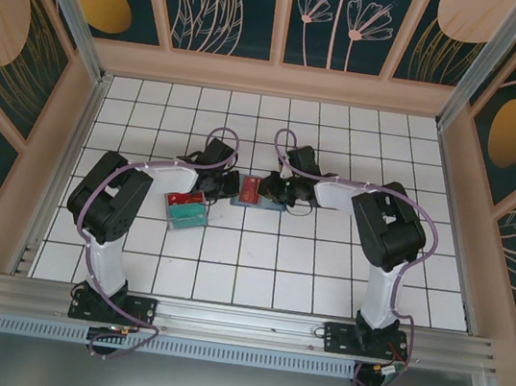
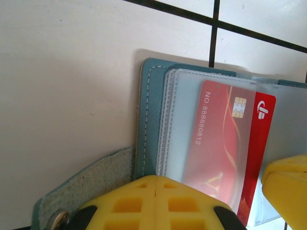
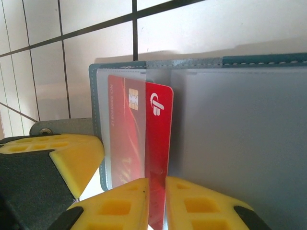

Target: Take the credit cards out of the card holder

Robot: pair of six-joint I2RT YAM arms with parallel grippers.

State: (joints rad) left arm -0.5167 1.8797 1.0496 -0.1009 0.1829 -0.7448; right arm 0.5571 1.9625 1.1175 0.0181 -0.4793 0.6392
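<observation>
The teal card holder (image 1: 265, 201) lies open on the white tiles mid-table, its clear sleeves (image 3: 240, 134) facing up. A red credit card (image 3: 158, 124) sticks partly out of one sleeve, its chip end still under the frosted plastic (image 2: 211, 134). My right gripper (image 3: 157, 184) is partly open around the card's bare red edge, with a yellow finger on each side. My left gripper (image 2: 156, 178) is shut, its tips resting at the holder's stitched left edge (image 2: 146, 120). From above, the left gripper (image 1: 230, 187) and right gripper (image 1: 279, 194) flank the holder.
A clear plastic tray (image 1: 186, 209) with red and green contents sits just left of the holder, under the left arm. The holder's snap flap (image 2: 81, 196) lies out to the side. Wooden walls ring the tiled floor, which is open towards the front.
</observation>
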